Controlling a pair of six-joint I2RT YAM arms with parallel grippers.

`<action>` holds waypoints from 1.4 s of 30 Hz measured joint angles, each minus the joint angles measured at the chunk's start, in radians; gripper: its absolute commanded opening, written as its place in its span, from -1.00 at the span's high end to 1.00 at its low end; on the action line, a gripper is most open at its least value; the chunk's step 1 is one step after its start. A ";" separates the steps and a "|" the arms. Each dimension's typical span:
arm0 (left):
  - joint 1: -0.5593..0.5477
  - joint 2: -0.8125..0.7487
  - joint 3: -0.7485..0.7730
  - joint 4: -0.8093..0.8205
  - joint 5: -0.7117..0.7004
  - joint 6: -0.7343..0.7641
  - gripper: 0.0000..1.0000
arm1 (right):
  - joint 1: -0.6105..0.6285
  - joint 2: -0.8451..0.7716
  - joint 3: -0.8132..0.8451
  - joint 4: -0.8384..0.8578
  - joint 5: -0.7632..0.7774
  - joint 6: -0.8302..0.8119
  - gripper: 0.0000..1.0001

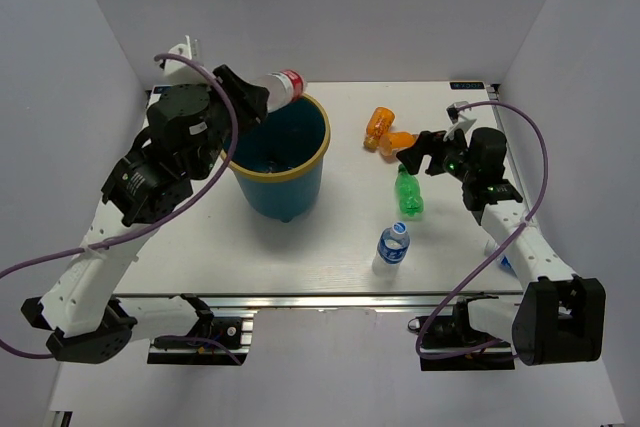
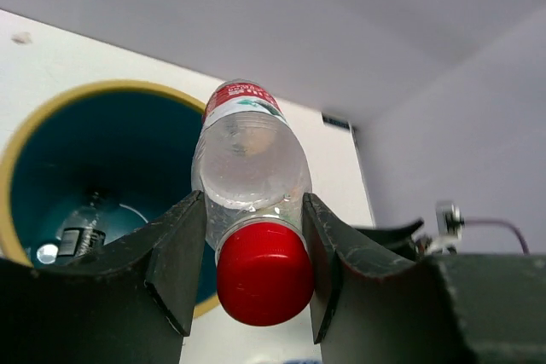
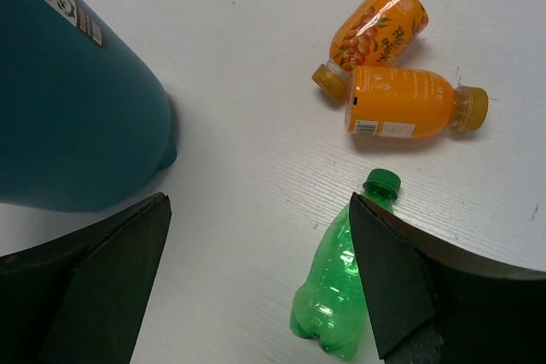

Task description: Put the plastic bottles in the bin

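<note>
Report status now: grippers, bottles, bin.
Left gripper shut on red-capped bottle at the bin rim. Right gripper open above green bottle. Orange bottle, second orange bottle, blue-capped bottle on table; dark-label bottle in bin. Nothing blocking.

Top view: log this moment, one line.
left gripper shut on clear bottle at bin rim | right gripper open by green bottle

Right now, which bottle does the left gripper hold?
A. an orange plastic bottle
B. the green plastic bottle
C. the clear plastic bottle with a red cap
C: the left gripper is shut on the clear plastic bottle with a red cap, beside the round teal plastic bin.
</note>
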 measured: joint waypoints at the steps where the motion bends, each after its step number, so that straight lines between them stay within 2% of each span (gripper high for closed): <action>1: 0.000 -0.011 -0.007 0.013 -0.042 -0.004 1.00 | 0.000 -0.001 0.000 0.002 0.000 -0.001 -0.79; 5: 0.000 -0.066 -0.039 0.020 -0.151 -0.027 1.00 | 0.000 -0.004 0.000 0.002 -0.002 -0.001 -0.78; 9: 0.000 -0.083 -0.068 0.002 -0.201 -0.063 1.00 | 0.000 -0.006 0.008 -0.020 -0.019 -0.004 -0.79; 13: 0.001 -0.004 -0.066 -0.060 -0.236 -0.105 1.00 | 0.029 -0.066 0.018 -0.068 -0.006 -0.025 -0.79; 16: 0.018 0.091 -0.074 -0.096 -0.239 -0.126 1.00 | 0.116 -0.164 0.028 -0.121 0.045 -0.049 -0.79; 17: 0.026 0.115 -0.083 -0.101 -0.234 -0.129 0.94 | 0.143 -0.188 0.036 -0.135 0.064 -0.054 -0.79; 19: 0.062 0.148 -0.118 -0.105 -0.212 -0.134 0.61 | 0.218 -0.230 0.064 -0.169 0.120 -0.058 -0.79; 20: 0.085 0.151 -0.146 -0.100 -0.198 -0.135 0.27 | 0.254 -0.241 0.082 -0.191 0.148 -0.058 -0.79; 22: 0.132 0.144 -0.200 -0.090 -0.167 -0.135 -0.13 | 0.323 -0.251 0.114 -0.231 0.220 -0.058 -0.79; 23: 0.151 0.139 -0.219 -0.081 -0.158 -0.134 -0.52 | 0.359 -0.255 0.126 -0.253 0.262 -0.056 -0.79; 24: 0.167 0.135 -0.230 -0.077 -0.148 -0.122 -0.77 | 0.393 -0.258 0.132 -0.271 0.304 -0.056 -0.79; 25: 0.175 0.134 -0.232 -0.072 -0.138 -0.112 -0.93 | 0.430 -0.260 0.137 -0.295 0.344 -0.054 -0.79; 28: 0.177 0.132 -0.209 -0.025 -0.105 -0.074 -0.96 | 0.539 -0.255 0.152 -0.381 0.461 -0.044 -0.79; 32: 0.178 0.140 -0.098 0.021 -0.048 -0.009 -0.96 | 0.658 -0.226 0.185 -0.496 0.597 -0.014 -0.79; 37: 0.191 0.169 0.048 0.071 -0.009 0.072 -0.96 | 0.715 -0.224 0.190 -0.611 0.684 0.029 -0.79; 42: 0.233 0.196 0.100 0.110 -0.016 0.135 -0.96 | 0.727 -0.247 0.193 -0.682 0.688 0.038 -0.79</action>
